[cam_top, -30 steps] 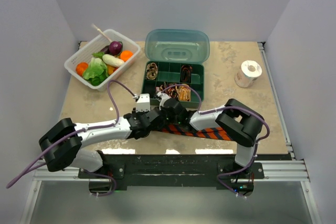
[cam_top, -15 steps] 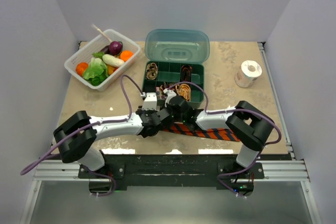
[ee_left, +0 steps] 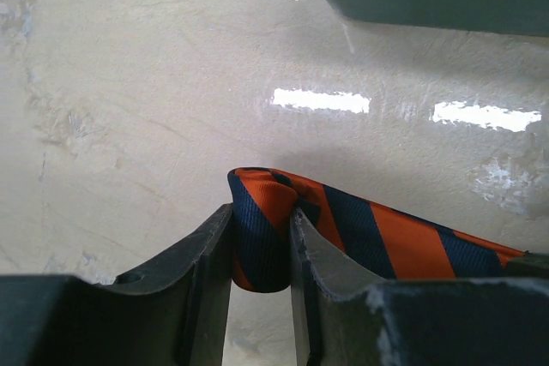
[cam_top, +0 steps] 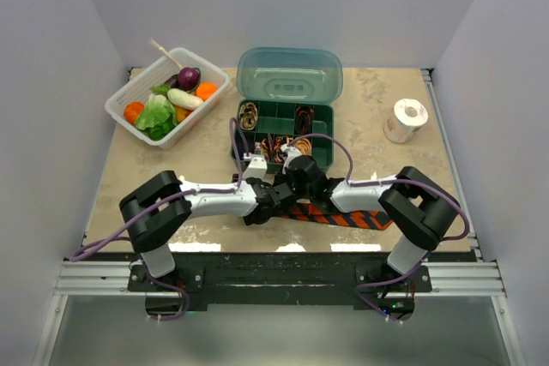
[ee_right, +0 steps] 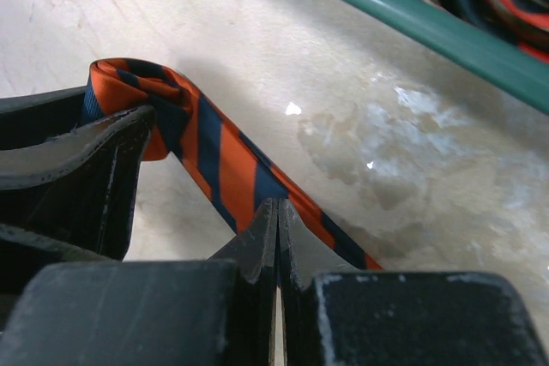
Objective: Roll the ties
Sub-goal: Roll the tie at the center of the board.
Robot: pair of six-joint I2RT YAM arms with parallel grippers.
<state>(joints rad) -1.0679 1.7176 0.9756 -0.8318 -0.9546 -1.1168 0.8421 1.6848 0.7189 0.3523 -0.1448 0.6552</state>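
The orange-red tie with navy stripes (cam_top: pixel 343 216) lies along the table's front edge, right of centre. Its left end is folded over. My left gripper (cam_top: pixel 273 201) is shut on that folded end, as the left wrist view shows (ee_left: pixel 260 219), with the tie (ee_left: pixel 377 233) trailing off to the right. My right gripper (cam_top: pixel 296 188) is shut on the tie's edge a little further along (ee_right: pixel 277 205); the tie (ee_right: pixel 227 165) runs up left to the left gripper's fingers (ee_right: pixel 94 156). Small coiled ties (cam_top: pixel 249 115) sit in the green box's compartments.
The green compartment box (cam_top: pixel 326 156) stands just behind both grippers, its lid (cam_top: pixel 289 75) open to the back. Its rim shows in the right wrist view (ee_right: pixel 403 19). A white basket (cam_top: pixel 120 102) of vegetables is at back left. A white tape roll (cam_top: pixel 405 120) is at back right.
The right gripper has moved a little to the right and the left has hardly moved, both staying close together on the tie's left end. The left arm's elbow has come inward.
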